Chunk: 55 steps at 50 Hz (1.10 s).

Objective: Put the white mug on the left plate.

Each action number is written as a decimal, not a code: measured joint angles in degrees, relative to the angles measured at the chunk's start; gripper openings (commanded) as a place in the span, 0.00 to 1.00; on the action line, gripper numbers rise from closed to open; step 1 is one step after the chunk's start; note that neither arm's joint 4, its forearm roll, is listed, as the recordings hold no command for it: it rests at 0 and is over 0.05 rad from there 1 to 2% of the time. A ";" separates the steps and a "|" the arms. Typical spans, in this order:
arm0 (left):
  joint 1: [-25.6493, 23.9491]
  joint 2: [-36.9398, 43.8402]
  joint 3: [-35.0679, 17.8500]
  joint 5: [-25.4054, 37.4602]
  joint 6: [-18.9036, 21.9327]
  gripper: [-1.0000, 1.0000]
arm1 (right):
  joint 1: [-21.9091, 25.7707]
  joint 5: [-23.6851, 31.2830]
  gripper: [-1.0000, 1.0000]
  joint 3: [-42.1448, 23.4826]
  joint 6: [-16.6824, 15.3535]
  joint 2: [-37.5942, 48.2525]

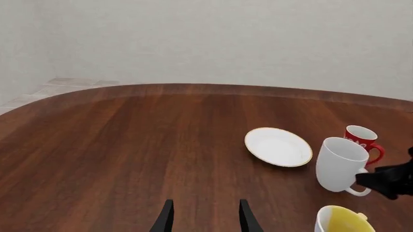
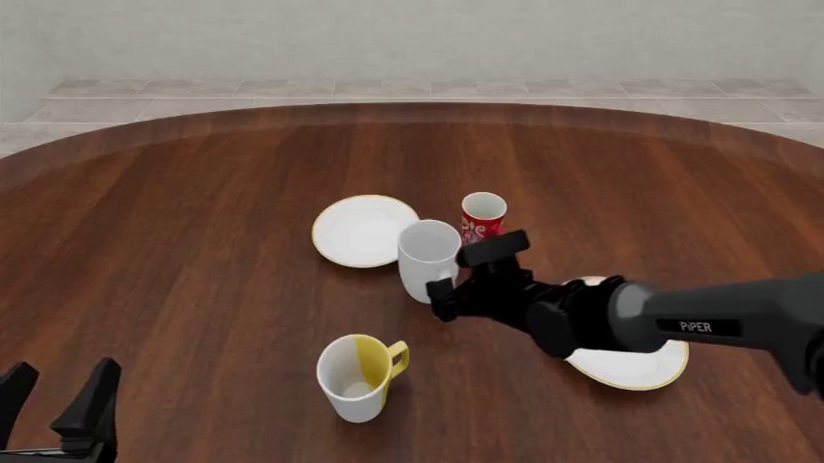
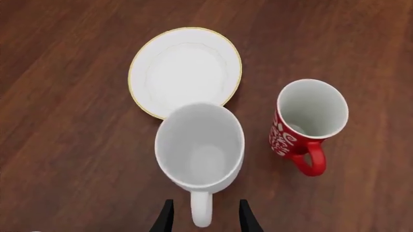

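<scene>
Right tool spread around white mug handle, arm reaching forward, left tool spread, low

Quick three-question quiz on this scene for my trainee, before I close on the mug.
1. True or false: the white mug already stands on the left plate.
2. The right tool straddles the white mug's: A rim, B handle, C base.
3. How many mugs are on the table?
Key: 1 false, it stands beside the plate; 2 B; 3 three.
</scene>
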 measured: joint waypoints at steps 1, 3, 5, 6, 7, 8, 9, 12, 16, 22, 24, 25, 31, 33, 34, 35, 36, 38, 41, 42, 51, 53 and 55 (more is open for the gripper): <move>-0.01 0.00 0.00 0.00 0.01 1.00 | 0.09 -0.04 1.00 -0.03 0.08 0.13; -0.02 0.00 0.00 -0.01 0.02 1.00 | 0.29 -0.14 1.00 -0.08 0.24 0.37; -0.03 0.00 0.00 -0.01 0.03 1.00 | 0.50 -0.24 1.00 -0.10 0.40 0.60; -0.04 0.00 0.00 -0.01 0.03 1.00 | 0.60 -0.30 1.00 -0.10 0.47 0.71; -0.05 0.00 0.00 -0.01 0.03 1.00 | 0.70 -0.35 1.00 -0.11 0.54 0.82; -0.07 0.00 0.00 -0.01 0.03 1.00 | 0.80 -0.39 1.00 -0.12 0.63 0.93; -0.08 0.01 0.00 -0.01 0.03 1.00 | 0.89 -0.43 1.00 -0.13 0.70 1.03; -0.12 0.02 0.00 -0.01 0.03 1.00 | 1.08 -0.55 1.00 -0.15 0.88 1.31; -0.11 0.04 0.00 -0.01 0.02 1.00 | 1.26 -0.80 1.00 -0.13 1.12 1.78; -0.08 0.06 0.00 0.02 0.00 1.00 | 1.40 -1.17 1.00 -0.11 1.45 2.66; -0.07 0.08 0.00 0.02 -0.01 1.00 | 1.38 -1.25 1.00 -0.12 1.55 2.93; -0.06 0.09 0.00 0.01 -0.02 1.00 | 1.36 -1.29 1.00 -0.12 1.59 3.06; -0.06 0.17 0.00 -0.02 -0.07 1.00 | 0.98 -1.53 0.00 -0.09 1.73 3.97; -0.05 0.17 0.00 0.00 -0.07 1.00 | 0.79 -1.64 0.00 0.00 1.55 4.12; -0.04 0.17 0.00 0.00 -0.07 1.00 | 0.69 -1.69 0.00 0.06 1.38 4.05; -0.03 0.17 0.00 0.01 -0.07 1.00 | 0.57 -1.71 0.00 0.12 1.21 3.99; -0.01 0.17 0.00 0.02 -0.08 1.00 | 0.47 -1.73 0.00 0.17 0.99 3.91; 0.03 0.17 0.00 0.05 -0.10 1.00 | 0.21 -1.80 0.00 0.35 0.22 3.72; 0.06 0.15 0.00 0.09 -0.14 1.00 | -0.23 -2.12 0.00 1.02 -1.49 3.29; 0.06 0.14 0.00 0.10 -0.16 1.00 | -0.35 -2.26 0.00 1.24 -2.04 3.13; 0.12 0.16 0.00 0.09 -0.27 1.00 | -1.04 -2.85 0.00 2.43 -4.62 1.89; 0.12 0.20 0.00 0.06 -0.26 1.00 | -1.16 -2.94 0.00 2.65 -4.97 1.50; 0.12 0.24 0.00 0.02 -0.25 1.00 | -1.21 -3.02 0.00 2.81 -5.32 1.09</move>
